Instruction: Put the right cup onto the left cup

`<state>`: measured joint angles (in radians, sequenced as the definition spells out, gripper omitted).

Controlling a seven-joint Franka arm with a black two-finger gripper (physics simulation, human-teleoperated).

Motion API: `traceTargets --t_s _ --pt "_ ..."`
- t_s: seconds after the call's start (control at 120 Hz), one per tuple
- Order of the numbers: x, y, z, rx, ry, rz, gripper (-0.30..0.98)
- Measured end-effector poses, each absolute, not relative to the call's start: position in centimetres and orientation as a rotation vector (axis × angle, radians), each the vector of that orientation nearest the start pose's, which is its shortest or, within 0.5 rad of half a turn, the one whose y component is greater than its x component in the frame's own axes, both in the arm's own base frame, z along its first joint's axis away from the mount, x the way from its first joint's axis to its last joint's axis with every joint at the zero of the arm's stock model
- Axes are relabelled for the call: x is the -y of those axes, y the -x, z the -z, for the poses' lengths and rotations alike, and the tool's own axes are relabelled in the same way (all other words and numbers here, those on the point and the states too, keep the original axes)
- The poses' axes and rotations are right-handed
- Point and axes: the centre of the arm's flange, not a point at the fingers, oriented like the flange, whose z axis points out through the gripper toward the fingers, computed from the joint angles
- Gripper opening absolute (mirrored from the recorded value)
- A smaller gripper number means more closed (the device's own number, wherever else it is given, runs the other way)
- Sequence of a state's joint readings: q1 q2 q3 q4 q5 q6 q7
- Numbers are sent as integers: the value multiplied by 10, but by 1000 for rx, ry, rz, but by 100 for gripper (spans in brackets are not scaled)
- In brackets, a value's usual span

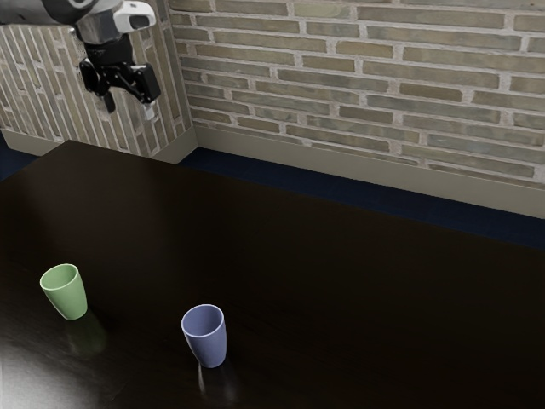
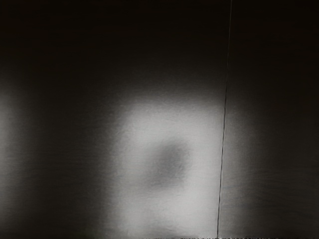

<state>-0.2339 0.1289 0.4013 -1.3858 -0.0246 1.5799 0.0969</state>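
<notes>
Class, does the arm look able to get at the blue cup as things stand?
Probably yes: the gripper is open and empty, and the blue cup stands upright, uncovered, apart from the green cup, though reach is uncertain.

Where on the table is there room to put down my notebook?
The widest bare stretch of the table runs from the blue cup toward the exterior view's right, and back to the edge facing the brick wall. The tightest spot is the gap between the blue cup and the green cup.
</notes>
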Motion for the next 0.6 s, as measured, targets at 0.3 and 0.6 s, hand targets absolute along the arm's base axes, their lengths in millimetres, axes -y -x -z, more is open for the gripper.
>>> traceTargets --t_s 0.3,0.6 --pt "22 -612 -593 -206 3079 37 66" --pt "97 -599 -438 -148 3179 -114 66"
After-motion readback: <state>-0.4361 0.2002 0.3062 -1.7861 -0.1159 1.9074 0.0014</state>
